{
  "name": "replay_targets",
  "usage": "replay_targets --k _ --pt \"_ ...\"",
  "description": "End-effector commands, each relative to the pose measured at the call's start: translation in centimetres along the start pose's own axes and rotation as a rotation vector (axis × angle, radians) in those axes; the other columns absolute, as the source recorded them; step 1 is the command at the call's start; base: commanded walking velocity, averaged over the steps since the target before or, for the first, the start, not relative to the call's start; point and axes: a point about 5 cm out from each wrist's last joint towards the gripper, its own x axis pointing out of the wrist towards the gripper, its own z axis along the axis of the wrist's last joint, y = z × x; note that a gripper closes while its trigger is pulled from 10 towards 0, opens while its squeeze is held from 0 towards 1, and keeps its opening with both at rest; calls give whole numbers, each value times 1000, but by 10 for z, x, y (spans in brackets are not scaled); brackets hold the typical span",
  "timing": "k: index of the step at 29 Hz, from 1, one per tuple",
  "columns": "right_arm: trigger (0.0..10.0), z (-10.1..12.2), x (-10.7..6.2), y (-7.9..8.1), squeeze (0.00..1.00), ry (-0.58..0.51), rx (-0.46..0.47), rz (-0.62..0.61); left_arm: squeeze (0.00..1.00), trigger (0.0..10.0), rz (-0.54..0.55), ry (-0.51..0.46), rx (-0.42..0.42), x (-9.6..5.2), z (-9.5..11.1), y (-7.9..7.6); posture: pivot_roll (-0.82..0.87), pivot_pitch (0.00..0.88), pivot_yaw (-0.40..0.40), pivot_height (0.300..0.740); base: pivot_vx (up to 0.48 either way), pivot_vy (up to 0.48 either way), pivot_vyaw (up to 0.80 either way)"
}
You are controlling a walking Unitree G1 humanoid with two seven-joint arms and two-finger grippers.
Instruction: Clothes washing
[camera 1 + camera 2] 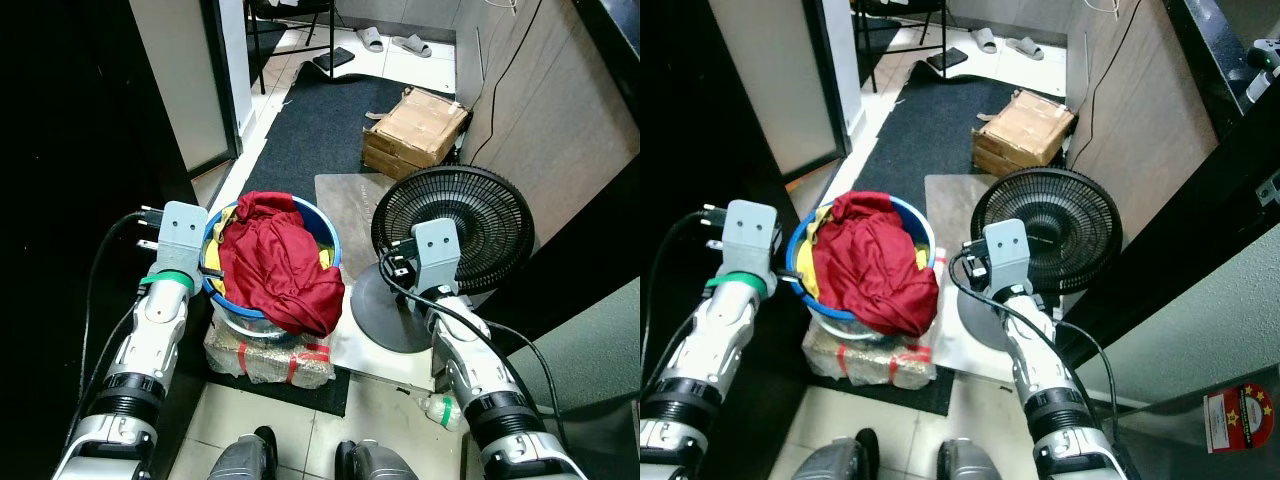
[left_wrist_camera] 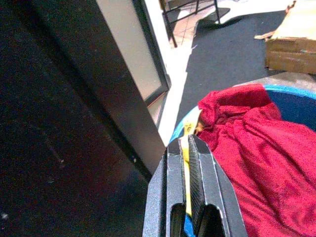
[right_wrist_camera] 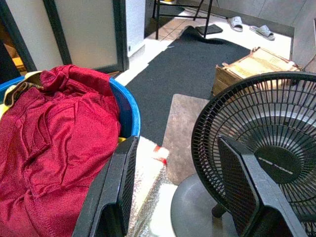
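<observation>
A blue basin (image 1: 322, 226) stands on a wrapped bundle (image 1: 268, 360) on the floor in front of me. A red garment (image 1: 280, 268) is heaped in it and hangs over the near rim, with a bit of yellow cloth (image 1: 325, 258) underneath. My left gripper (image 2: 185, 144) is nearly shut over the basin's left rim, a yellow strip and blue edge showing through the gap between its fingers (image 2: 200, 163). My right gripper (image 3: 177, 145) is open, held at the basin's right side between the basin and a fan, touching neither.
A black floor fan (image 1: 466, 226) on a round base stands right of the basin. Beyond it lies a cardboard box (image 1: 415, 128) on a dark mat (image 1: 310, 130). A dark door panel (image 1: 70, 150) walls the left; a wooden wall (image 1: 560, 110) the right.
</observation>
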Motion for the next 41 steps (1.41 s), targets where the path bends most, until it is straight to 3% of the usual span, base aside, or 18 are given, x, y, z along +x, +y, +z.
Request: replay_targets --k 1,16,41 --pt "10000 -5 -3 -3 0 9 15 -12 0 10000 1 2 -3 -2 -3 1 -57 57 43 740 0 0 0" --pt "10000 -5 -2 -1 0 4 8 -9 0 10000 -2 -30 -24 -4 1 2 -50 73 39 740 0 0 0" --pt "10000 -5 -3 0 0 5 -44 -9 0 10000 -6 -34 -8 -6 0 2 -54 80 40 740 -413 0 0"
